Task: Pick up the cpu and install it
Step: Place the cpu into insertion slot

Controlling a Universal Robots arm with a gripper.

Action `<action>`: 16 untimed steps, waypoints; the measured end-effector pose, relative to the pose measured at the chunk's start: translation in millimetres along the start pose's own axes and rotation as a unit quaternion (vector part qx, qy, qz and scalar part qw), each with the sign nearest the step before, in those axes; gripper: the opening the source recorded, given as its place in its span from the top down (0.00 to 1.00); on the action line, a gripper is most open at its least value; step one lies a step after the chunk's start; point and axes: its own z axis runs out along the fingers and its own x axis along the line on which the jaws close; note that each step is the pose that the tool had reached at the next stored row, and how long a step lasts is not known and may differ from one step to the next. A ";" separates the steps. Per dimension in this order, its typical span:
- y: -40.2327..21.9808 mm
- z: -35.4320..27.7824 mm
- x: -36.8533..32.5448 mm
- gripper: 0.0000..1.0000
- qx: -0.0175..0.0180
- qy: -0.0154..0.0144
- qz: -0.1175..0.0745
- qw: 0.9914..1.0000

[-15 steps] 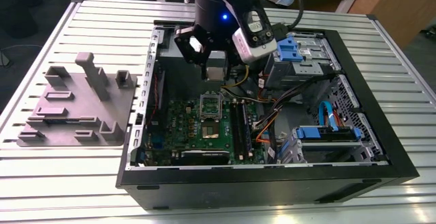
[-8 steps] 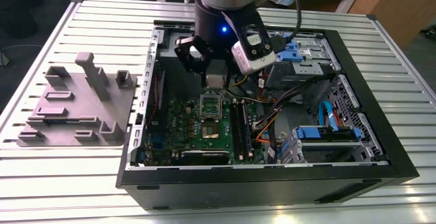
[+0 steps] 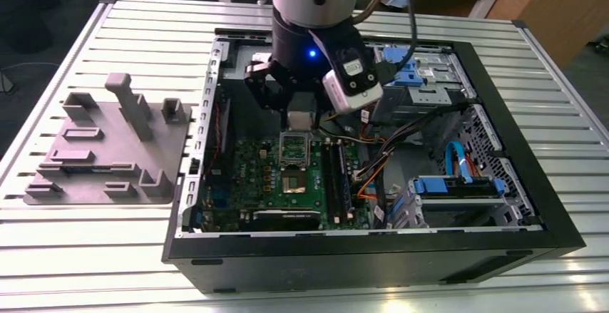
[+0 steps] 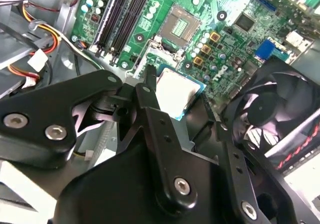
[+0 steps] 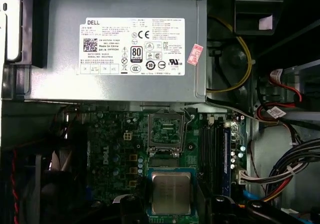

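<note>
Slatted metal table (image 3: 76,270), with an open computer case (image 3: 381,263) on it; my gripper (image 3: 299,117) hangs inside, over the motherboard (image 3: 276,185).

I see the cpu (image 5: 171,193) held flat, metal top up; it is square, so has no long axis, and its edges run parallel to the empty socket (image 5: 165,129). The fingers (image 4: 150,108) pinch its two opposite edges. In the exterior view the socket lies at the claw's six o'clock, memory slots (image 3: 335,167) at five, orange cables (image 3: 373,177) beyond, and a grey tray (image 3: 105,149) at nine.
</note>
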 end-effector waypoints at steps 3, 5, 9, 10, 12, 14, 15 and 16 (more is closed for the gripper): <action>-0.2 5.6 0.0 0.53 0.000 0.000 0.000 1.000; -0.3 9.2 0.0 0.53 0.000 0.000 0.000 1.000; -1.2 16.5 0.1 0.53 0.000 0.000 -0.002 1.000; -1.5 18.3 0.1 0.53 0.000 0.000 -0.002 1.000; -3.3 23.6 0.1 0.53 0.000 0.000 -0.003 1.000; -4.2 27.3 0.2 0.53 0.000 0.000 -0.002 1.000; -4.4 29.1 0.2 0.53 0.000 0.000 -0.002 1.000; -4.8 32.6 0.2 0.53 0.000 0.000 -0.002 1.000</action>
